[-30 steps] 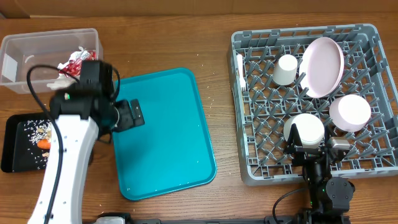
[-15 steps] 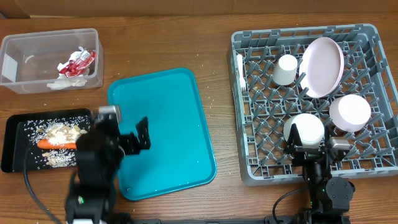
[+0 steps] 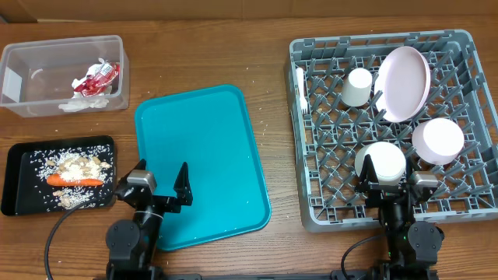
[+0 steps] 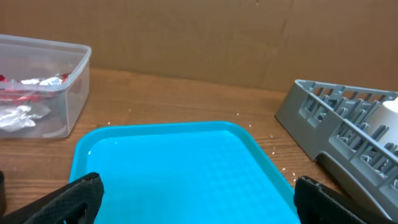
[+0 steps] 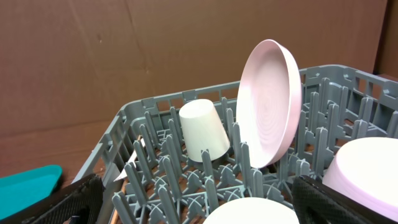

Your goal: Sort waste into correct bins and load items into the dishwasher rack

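Near on the desk point(image 3: 286, 241), both hands hung released: left hand point(image 3: 161, 183) over the teal tray point(image 3: 210, 140), right hand point(image 3: 396, 187) by the rack point(image 3: 311, 214) holding bowls point(image 3: 381, 162), cup point(image 3: 358, 87), plate point(image 3: 405, 82); carrot point(image 3: 74, 180) lay in the black tray point(image 3: 17, 190); farther back, wrapper point(image 3: 97, 75) in the clear tub point(image 3: 47, 78).

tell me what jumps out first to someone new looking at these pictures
The bright teal tray lies mid-table. To its right the grey rack holds a pink plate on edge, a cup and two bowls. At far left a carrot lies among rice in the black tray, and a red wrapper sits in the clear tub behind it.
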Robot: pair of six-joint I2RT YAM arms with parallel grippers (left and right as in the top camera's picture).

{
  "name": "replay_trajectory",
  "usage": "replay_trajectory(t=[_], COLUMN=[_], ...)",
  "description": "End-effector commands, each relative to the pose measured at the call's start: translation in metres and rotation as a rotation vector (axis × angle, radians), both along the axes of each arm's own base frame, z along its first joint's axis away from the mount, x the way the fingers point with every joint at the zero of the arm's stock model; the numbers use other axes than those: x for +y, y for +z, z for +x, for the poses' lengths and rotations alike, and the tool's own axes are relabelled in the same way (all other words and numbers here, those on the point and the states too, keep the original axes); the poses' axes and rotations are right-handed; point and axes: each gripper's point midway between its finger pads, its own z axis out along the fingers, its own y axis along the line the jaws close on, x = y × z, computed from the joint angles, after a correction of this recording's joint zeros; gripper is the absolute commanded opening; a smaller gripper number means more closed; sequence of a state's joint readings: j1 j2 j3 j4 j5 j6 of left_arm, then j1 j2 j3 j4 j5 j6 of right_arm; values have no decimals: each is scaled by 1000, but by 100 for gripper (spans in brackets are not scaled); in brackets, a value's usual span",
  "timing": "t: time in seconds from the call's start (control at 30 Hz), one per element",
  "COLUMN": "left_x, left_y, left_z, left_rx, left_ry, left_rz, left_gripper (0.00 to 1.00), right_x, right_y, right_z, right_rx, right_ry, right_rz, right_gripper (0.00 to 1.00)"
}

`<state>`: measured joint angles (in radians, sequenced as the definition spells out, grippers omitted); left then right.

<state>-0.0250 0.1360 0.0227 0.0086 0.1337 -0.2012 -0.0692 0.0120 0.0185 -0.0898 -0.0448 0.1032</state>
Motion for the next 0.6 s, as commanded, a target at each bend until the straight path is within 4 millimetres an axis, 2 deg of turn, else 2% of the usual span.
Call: replay_trajectory(t=[0.0, 0.13, 0.27, 0.37, 0.57], left_x=[9, 21, 33, 40, 41], left_y=[2, 13, 0, 0, 0], left_z=[-1, -4, -5, -5, -5], left_rx=[-32, -84, -30, -29, -29], left_ry=[50, 118, 173, 201, 204], left_rz=[22, 26, 34, 34, 34], left_gripper=[100, 100, 100, 100, 100], right_x=[1, 1, 1, 1, 1], right_y=[-1, -1, -1, -1, -1], right_z=[0, 0, 0, 0, 0], right_rx=[-7, -6, -6, -7, -7], right_ry=[1, 1, 1, 1, 1], right_rz=[-7, -7, -7, -7, -6], right_gripper=[100, 100, 100, 100, 100])
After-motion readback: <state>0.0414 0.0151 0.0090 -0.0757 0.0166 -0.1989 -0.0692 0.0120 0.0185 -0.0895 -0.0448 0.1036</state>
